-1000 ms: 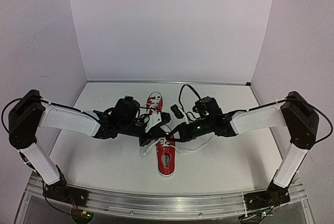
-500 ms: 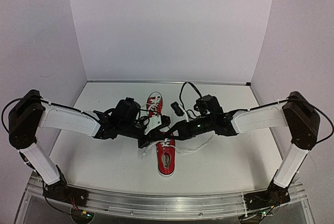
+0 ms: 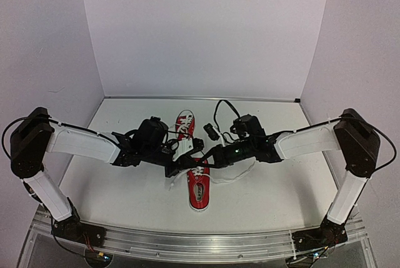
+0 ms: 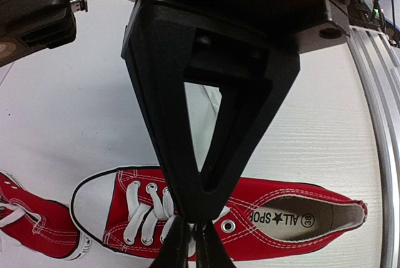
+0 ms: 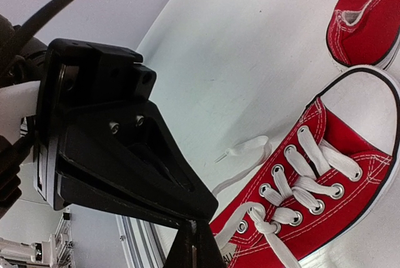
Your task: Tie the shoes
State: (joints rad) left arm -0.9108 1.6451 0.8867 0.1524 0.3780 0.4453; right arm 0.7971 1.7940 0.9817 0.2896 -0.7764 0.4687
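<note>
Sneaker of red canvas [image 3: 199, 190] with white rubber toe cap lying mid white counter [image 3: 125, 187], second red sneaker [image 3: 185, 123] just beyond it, left hand [image 4: 190, 246] pinched shut on the near sneaker's white lace [image 4: 142, 215], right hand [image 5: 194, 246] closed tight beside the eyelets, hold unclear.

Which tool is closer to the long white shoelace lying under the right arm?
Right. The right tool is beside that long white shoelace; the left tool is over the red canvas sneaker, farther away.
</note>
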